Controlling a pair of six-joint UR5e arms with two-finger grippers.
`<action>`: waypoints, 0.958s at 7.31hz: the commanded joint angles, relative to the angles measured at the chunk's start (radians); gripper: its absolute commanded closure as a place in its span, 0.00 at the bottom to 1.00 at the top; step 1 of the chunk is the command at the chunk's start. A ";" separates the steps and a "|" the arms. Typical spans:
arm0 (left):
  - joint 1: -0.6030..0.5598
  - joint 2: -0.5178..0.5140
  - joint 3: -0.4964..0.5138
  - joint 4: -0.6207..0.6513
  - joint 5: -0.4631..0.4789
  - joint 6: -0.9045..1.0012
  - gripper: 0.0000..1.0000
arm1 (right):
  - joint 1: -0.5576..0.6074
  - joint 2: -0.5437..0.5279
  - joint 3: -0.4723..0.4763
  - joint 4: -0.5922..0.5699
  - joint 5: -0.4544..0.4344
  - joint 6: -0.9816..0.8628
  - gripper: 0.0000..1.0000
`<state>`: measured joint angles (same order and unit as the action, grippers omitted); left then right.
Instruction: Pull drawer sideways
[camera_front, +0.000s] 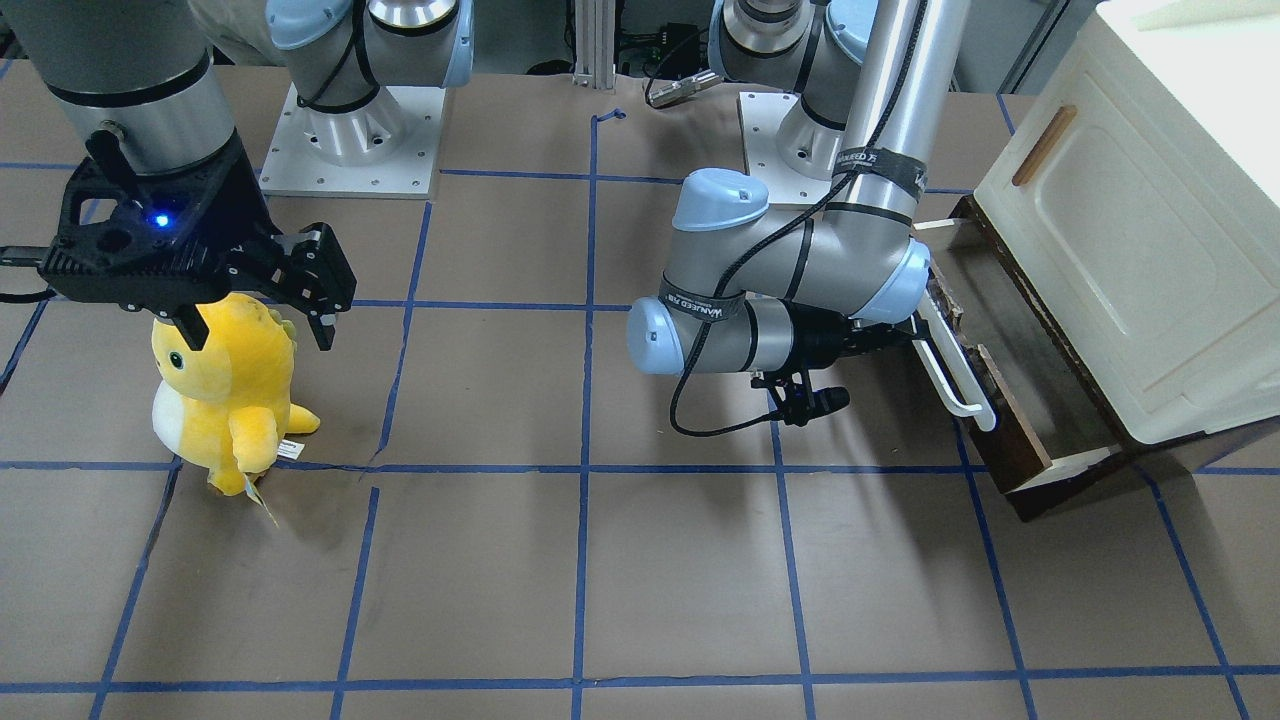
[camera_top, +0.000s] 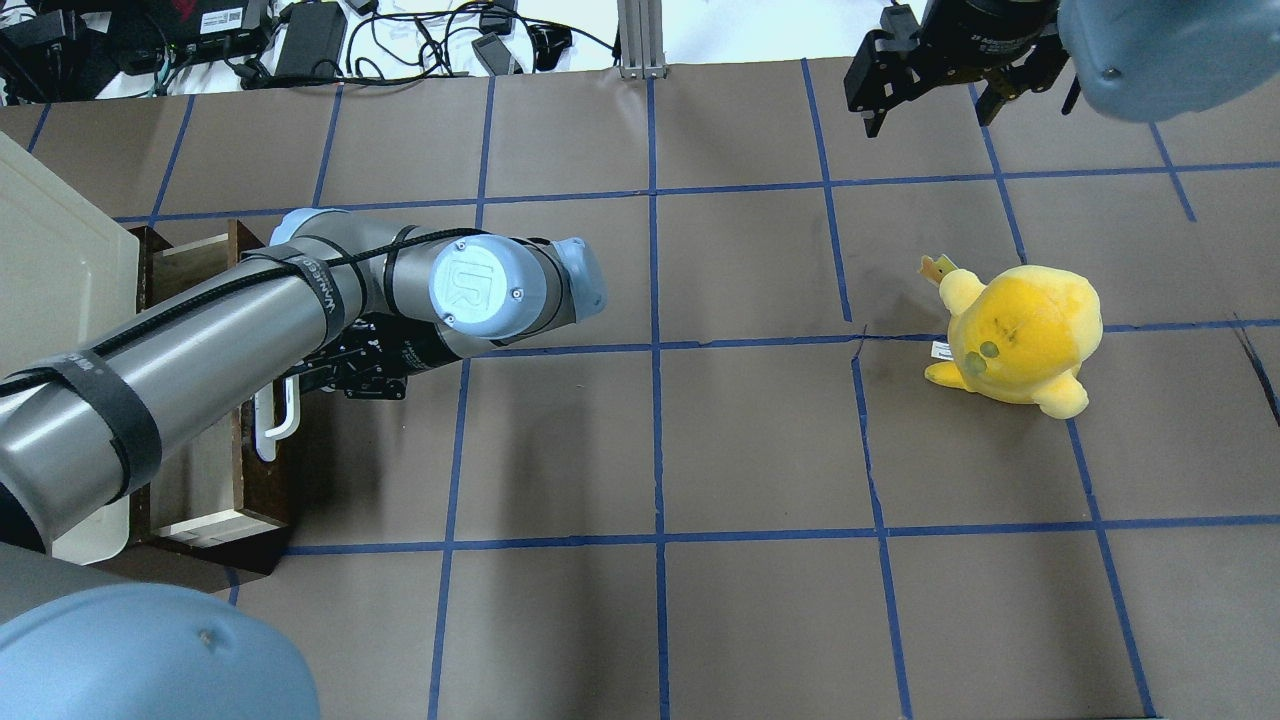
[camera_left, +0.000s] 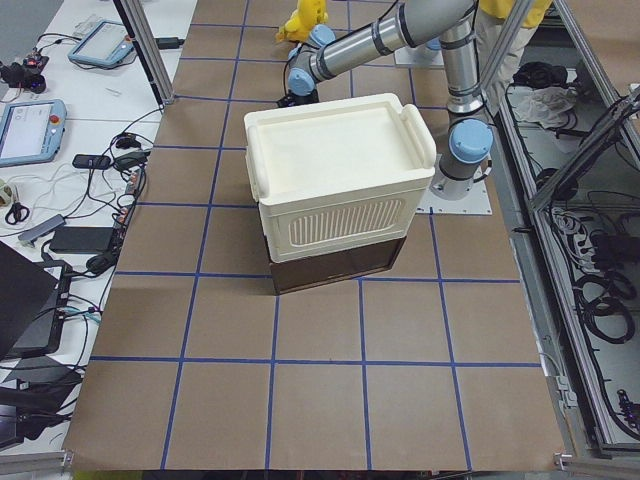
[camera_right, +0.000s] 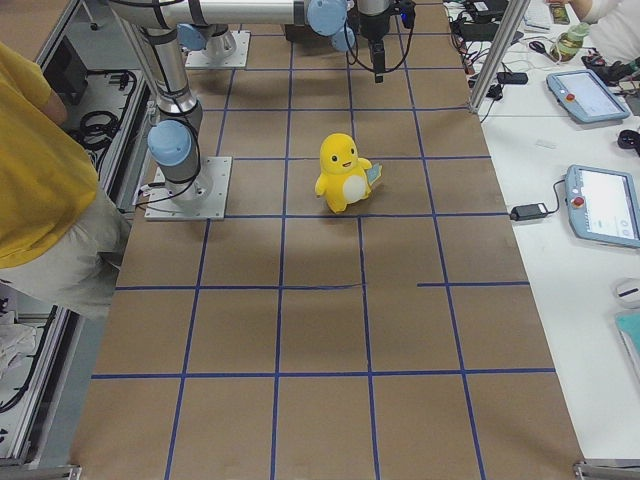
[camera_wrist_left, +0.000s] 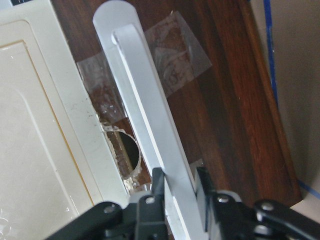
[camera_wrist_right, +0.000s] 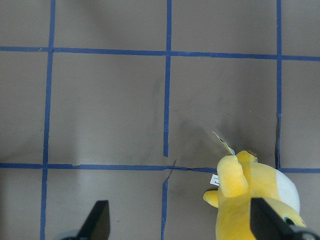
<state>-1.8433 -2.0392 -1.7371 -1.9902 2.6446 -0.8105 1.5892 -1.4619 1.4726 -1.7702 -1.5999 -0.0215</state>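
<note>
The dark brown drawer (camera_front: 1012, 455) stands partly pulled out from under the cream-white cabinet (camera_front: 1130, 220), and its pale inside (camera_top: 205, 470) shows. Its white bar handle (camera_front: 952, 372) runs along the worn front. My left gripper (camera_front: 912, 335) is shut on this handle. In the left wrist view the fingers (camera_wrist_left: 159, 182) clamp the bar (camera_wrist_left: 142, 100) against the dark front (camera_wrist_left: 225, 100). My right gripper (camera_front: 258, 325) is open and empty, hanging high up and off to one side of a yellow plush toy (camera_front: 230, 390), far from the drawer.
The plush toy (camera_top: 1020, 335) stands on the brown table with blue tape lines, on my right side. The cabinet (camera_top: 50, 270) stands on the table's left half. Cables and devices (camera_top: 300, 30) lie past the far edge. A person in yellow (camera_right: 35, 180) stands by the table.
</note>
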 joint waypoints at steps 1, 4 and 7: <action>-0.022 0.001 0.001 0.001 -0.001 0.001 0.87 | 0.000 0.000 0.000 0.000 0.000 0.000 0.00; -0.027 -0.001 0.001 0.001 -0.008 0.001 0.87 | 0.000 0.000 0.000 0.000 0.000 0.000 0.00; -0.031 0.043 0.057 0.002 -0.085 0.019 0.72 | 0.000 0.000 0.000 0.000 0.000 0.000 0.00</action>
<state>-1.8721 -2.0239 -1.7209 -1.9886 2.6177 -0.8044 1.5892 -1.4619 1.4726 -1.7702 -1.5999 -0.0215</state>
